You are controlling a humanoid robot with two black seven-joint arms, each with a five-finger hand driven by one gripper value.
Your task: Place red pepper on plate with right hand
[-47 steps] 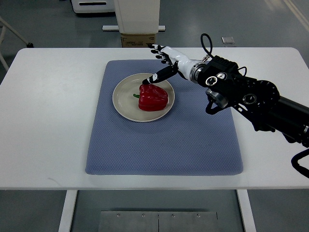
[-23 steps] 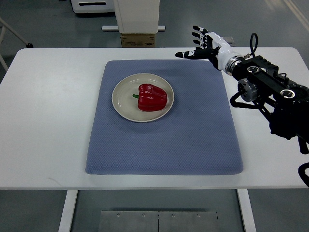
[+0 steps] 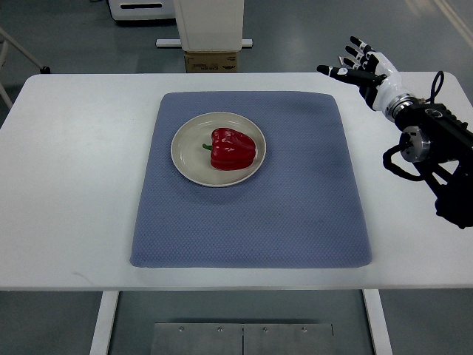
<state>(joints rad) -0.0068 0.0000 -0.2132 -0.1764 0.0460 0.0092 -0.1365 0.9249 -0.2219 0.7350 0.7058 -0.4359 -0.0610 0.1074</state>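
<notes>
The glossy red bell pepper (image 3: 233,149) is seen resting on the round cream plate (image 3: 186,151), the right hand (image 3: 360,62) spread empty, so only retreat seems needed.

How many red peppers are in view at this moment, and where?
1. The red pepper lies on the plate, which sits on the blue mat. The right hand, fingers spread, is apart from it. Nothing suggests a hidden one.
</notes>
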